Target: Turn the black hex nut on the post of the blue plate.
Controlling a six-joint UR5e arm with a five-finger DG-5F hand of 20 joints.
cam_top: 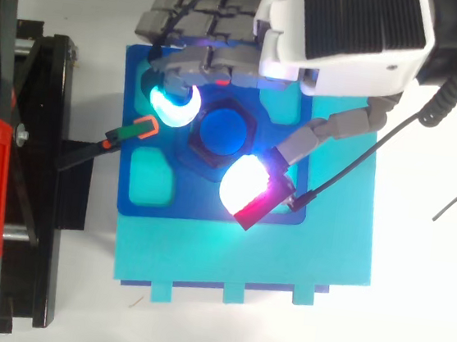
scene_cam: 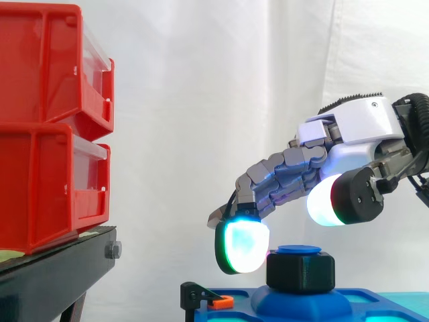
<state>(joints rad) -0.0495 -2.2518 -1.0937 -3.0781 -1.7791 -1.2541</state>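
Black against the blue plate [scene_cam: 375, 302], the hex nut [scene_cam: 300, 270] sat on the post [scene_cam: 298, 249] at the plate's middle. Over the nut arched the hand [scene_cam: 348, 124], its fingers loosely curved and spread, gripping nothing. One glowing fingertip [scene_cam: 242, 247] hung just beside the nut, and the thumb pad [scene_cam: 325, 201] stood raised above the nut's opposite edge.

My hand [scene_cam: 355, 127] hangs over the hex nut [scene_cam: 300, 271], which sits on the post [scene_cam: 299, 249] of the plate [scene_cam: 369, 296]. A clamp [scene_cam: 201, 296] sits at the plate's left edge; farther left, stacked bins [scene_cam: 47, 127] rest on a stand [scene_cam: 53, 282].
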